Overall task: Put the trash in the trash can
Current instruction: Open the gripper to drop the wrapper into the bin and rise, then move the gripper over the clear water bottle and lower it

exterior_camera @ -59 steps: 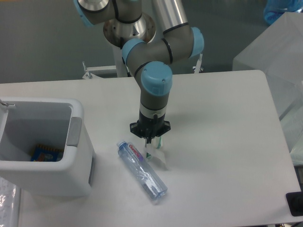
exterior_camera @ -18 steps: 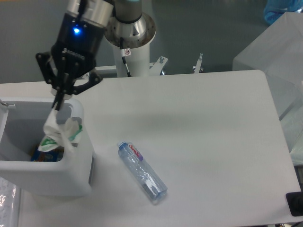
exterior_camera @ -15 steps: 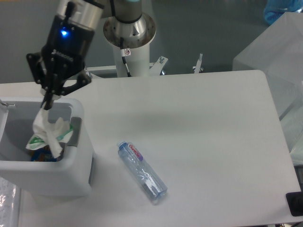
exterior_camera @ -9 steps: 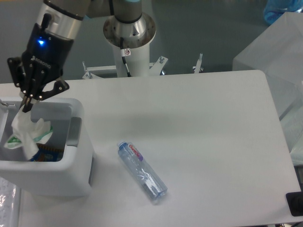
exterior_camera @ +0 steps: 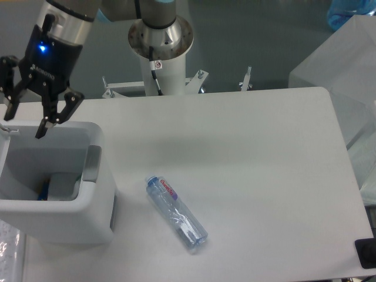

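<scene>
Your end effector (exterior_camera: 24, 125) hangs over the bin (exterior_camera: 56, 214) at the bench's left edge, fingers spread, gripping nothing; a pale wrapper (exterior_camera: 63, 185) lies inside the bin; one down, I'd say; the bottle (exterior_camera: 176, 213) lies mid-bench, near the front edge, yet to go.

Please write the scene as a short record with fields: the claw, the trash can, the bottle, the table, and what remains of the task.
claw: open, empty, hanging above the back left of the trash can
trash can: white bin at the left edge of the table, a pale piece of trash lying inside
bottle: clear crushed bottle lying on its side on the table, to the right of the trash can, apart from it
table: white
remaining: the bottle is not yet in the trash can
</scene>
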